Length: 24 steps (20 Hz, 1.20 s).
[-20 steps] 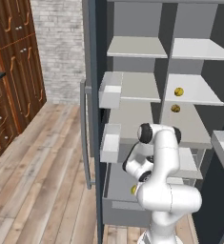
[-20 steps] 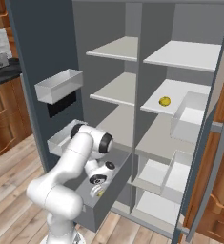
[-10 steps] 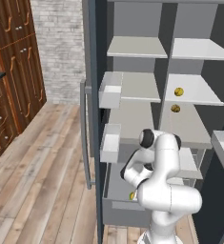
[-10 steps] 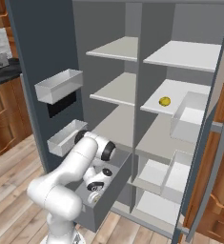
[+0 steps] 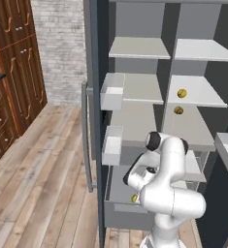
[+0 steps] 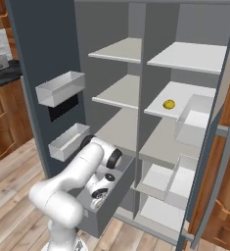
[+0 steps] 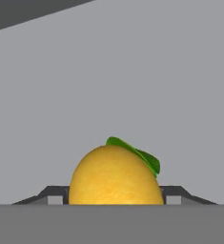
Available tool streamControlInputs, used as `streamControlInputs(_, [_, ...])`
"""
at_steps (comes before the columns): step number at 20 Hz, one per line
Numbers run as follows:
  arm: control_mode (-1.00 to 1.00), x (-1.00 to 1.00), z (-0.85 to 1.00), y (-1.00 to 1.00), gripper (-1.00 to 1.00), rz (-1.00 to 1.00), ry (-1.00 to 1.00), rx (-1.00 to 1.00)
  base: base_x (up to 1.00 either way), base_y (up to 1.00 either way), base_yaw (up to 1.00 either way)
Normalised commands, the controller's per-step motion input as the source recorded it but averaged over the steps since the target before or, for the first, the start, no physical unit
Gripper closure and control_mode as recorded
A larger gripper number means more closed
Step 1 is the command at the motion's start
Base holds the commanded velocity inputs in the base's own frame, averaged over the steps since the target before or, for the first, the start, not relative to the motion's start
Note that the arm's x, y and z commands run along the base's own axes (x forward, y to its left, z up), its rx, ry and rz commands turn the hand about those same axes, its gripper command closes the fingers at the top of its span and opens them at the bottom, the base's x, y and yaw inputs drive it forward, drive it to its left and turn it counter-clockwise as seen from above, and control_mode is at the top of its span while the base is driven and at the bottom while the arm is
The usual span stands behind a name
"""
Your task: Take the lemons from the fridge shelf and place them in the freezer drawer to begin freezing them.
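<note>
The arm bends down into the open freezer drawer (image 5: 116,209), the wide dark-grey box that is pulled out at the bottom of the fridge (image 6: 53,59). In the hand view a lemon (image 7: 115,175) with a small green leaf sits between the two dark fingers (image 7: 54,195), one on each side of it and close against it, so the fingers are holding the lemon. Behind it there is only the flat grey inside of the drawer. In the left base view this same lemon (image 5: 134,198) shows as a small yellow spot low in the drawer, just beside the white hand.

Two other lemons are on the right side of the fridge. One lemon (image 5: 182,93) lies on the white shelf (image 5: 207,99) in the middle height, and it is seen from the other side too (image 6: 169,104). Another lemon (image 5: 178,110) shows just below the front edge of that shelf; I cannot tell what it rests on.

White bins (image 5: 111,92) hang on the open door (image 5: 97,58). The floor (image 5: 42,169) is of wooden planks.
</note>
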Motion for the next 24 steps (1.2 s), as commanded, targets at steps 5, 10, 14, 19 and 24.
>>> streamControlInputs(5, [-1.0, -0.32, 0.21, 0.02, -1.0, 0.0, -0.04, 0.0, 0.0, 0.0, 0.0])
streamControlInputs(10, [-1.0, -0.27, 0.65, 0.0, -1.0, -0.01, -0.09, 0.0, 0.0, 0.0, 0.0])
streamControlInputs(14, [-1.0, -0.15, 0.76, -0.01, -1.0, -0.03, -0.05, 0.0, 0.0, 0.0, 0.0])
streamControlInputs(19, [-1.0, -0.12, 0.58, -0.15, -1.0, -0.03, 0.0, 0.0, 0.0, 0.0, 0.0])
streamControlInputs(24, [-1.0, -0.14, 0.67, -0.11, -1.0, -0.02, 0.0, 0.0, 0.0, 0.0, 0.0])
